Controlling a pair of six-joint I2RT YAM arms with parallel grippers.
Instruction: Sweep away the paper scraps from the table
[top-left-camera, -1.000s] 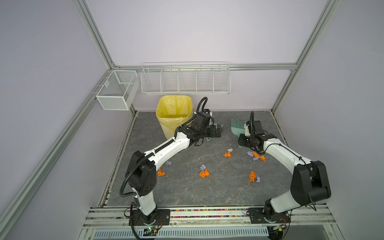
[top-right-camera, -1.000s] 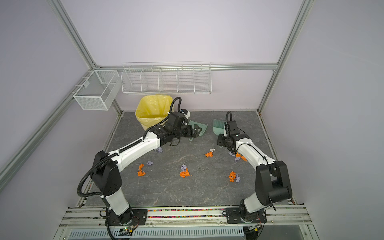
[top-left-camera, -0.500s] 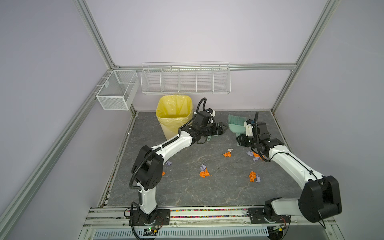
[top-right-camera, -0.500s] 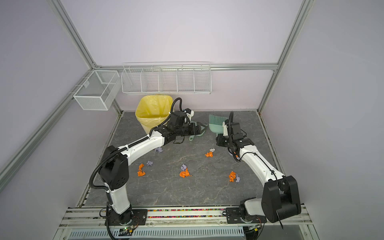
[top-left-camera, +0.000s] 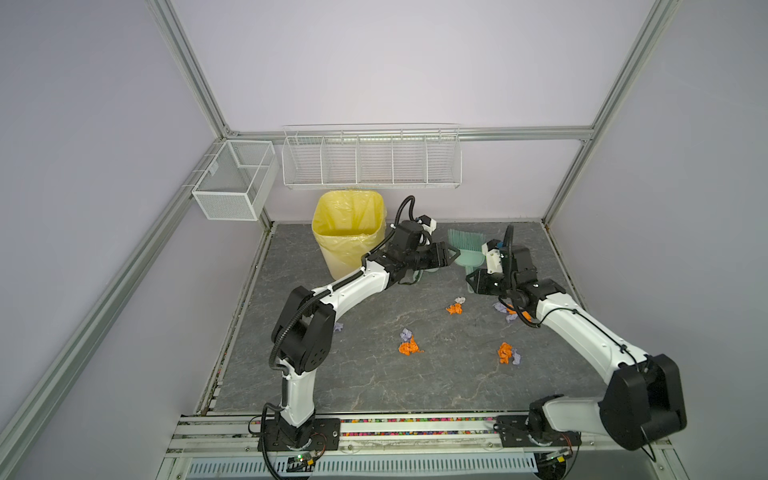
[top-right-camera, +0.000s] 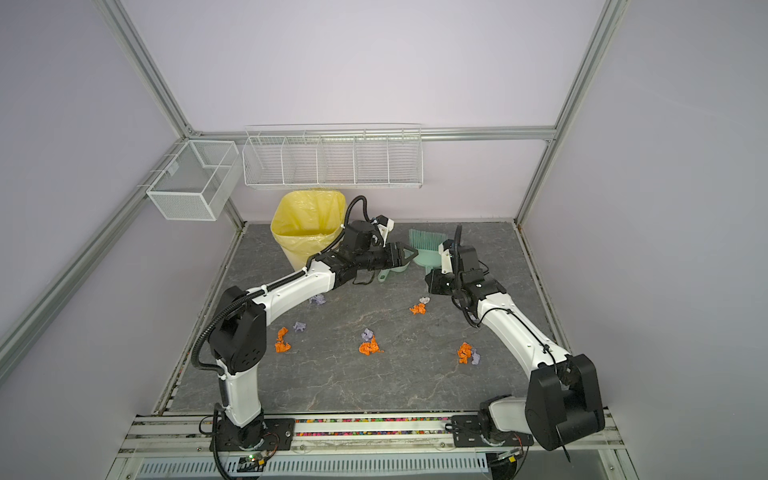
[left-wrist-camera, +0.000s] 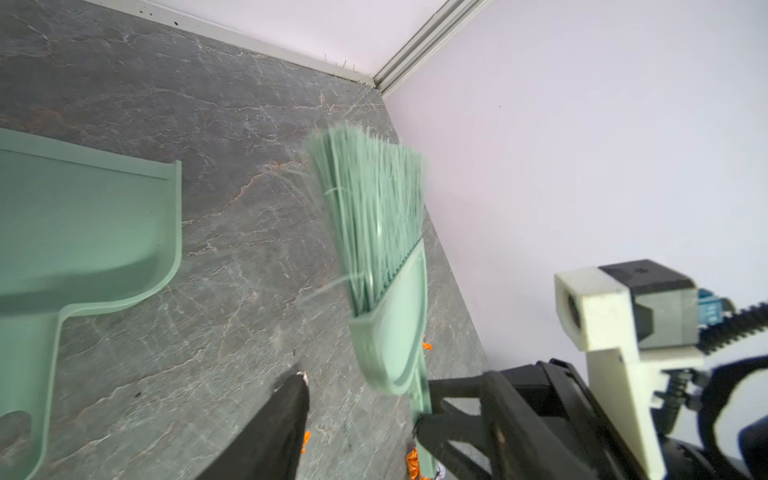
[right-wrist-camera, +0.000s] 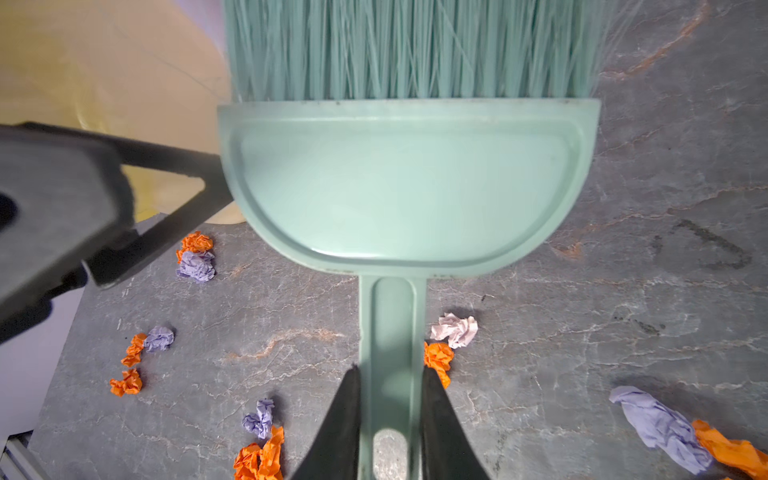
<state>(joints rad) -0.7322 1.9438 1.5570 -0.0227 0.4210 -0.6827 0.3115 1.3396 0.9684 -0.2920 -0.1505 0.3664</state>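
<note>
Narrowed from earlier yet spread, our left gripper (top-left-camera: 454, 253) nears the brush; we centre it before clamping, right gripper (right-wrist-camera: 390, 374) pinching the brush (right-wrist-camera: 407, 187).

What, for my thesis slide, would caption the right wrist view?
Right gripper clamps the green brush by its handle; paper scraps litter the table.
</note>
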